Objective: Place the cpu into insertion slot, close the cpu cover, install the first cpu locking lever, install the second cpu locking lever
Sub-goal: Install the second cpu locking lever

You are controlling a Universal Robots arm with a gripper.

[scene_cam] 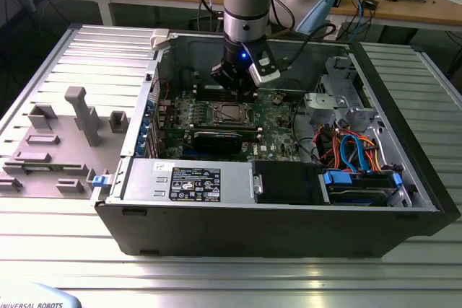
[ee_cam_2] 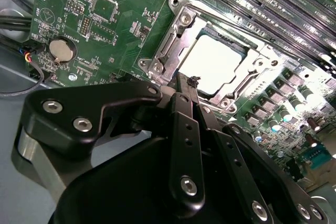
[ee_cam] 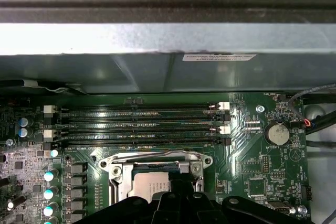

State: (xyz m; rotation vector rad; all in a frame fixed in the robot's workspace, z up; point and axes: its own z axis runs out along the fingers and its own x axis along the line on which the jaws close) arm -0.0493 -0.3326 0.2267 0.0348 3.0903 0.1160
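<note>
cpu: seated in the slot (ee_cam_2: 157, 66), its bright metal top (ee_cam_2: 212, 66) showing through the frame; that step looks done.
cover: the silver frame (ee_cam_2: 173, 45) lies flat round the cpu, so it appears closed.
levers: too little shows to tell whether either is latched.
gripper: (ee_cam_2: 185, 80) fingers drawn together to a narrow tip, holding nothing, just above the socket's far edge.
place: mid motherboard (scene_cam: 278, 117), socket (scene_cam: 232, 112) below the arm in the exterior view.

Robotics lab/workshop: open PC case (scene_cam: 404, 178) on ribbed metal table (scene_cam: 216, 279), cable-strewn workbenches (scene_cam: 404, 1) behind.
</note>
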